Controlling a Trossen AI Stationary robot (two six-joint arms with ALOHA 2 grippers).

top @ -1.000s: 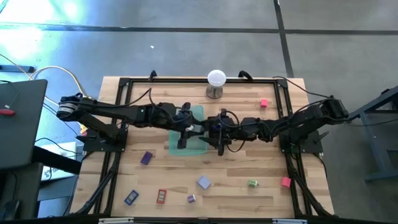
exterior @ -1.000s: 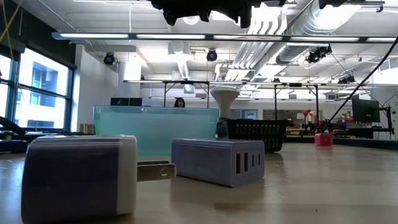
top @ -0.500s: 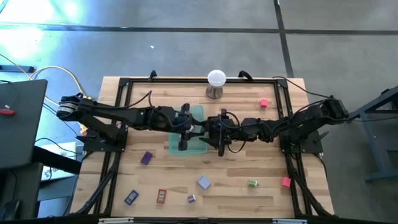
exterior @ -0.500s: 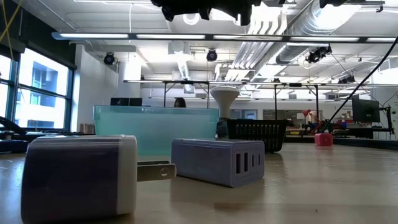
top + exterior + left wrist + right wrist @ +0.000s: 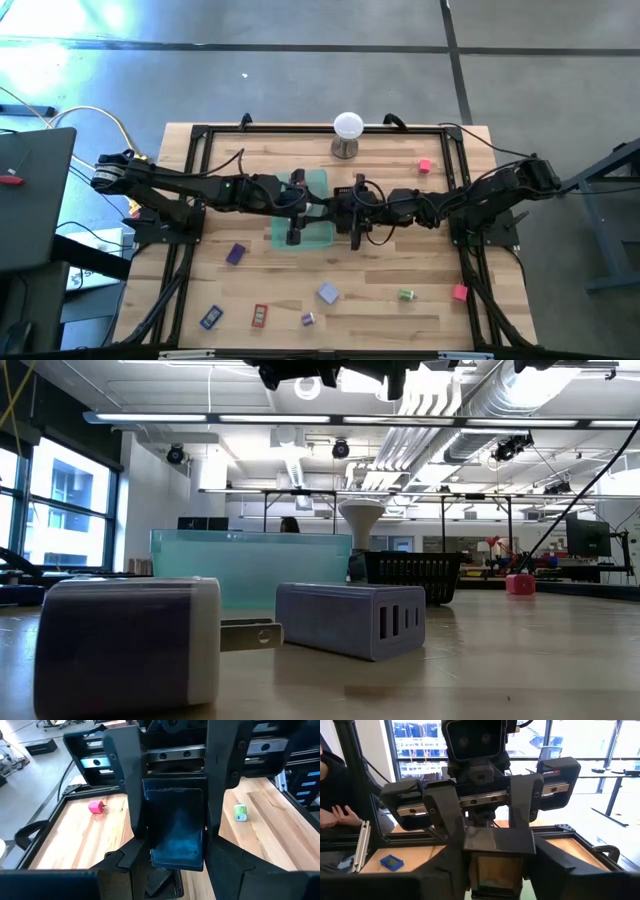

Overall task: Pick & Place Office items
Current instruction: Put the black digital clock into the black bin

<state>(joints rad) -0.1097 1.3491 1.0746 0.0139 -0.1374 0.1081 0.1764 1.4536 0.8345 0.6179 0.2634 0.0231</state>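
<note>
Gripping one dark blue flat item point(image 5: 176, 832) between both grippers above the green tray point(image 5: 318, 236), my left gripper point(image 5: 175, 840) and right gripper point(image 5: 496, 851) risked dropping it if either released early.

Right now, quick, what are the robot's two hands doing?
Left gripper: closed on the dark blue item.
Right gripper: closed on the same item.

A: Is there any text, label or number that can be read?
B: No. Nothing is readable, not on the small items and not on the arms.
</note>
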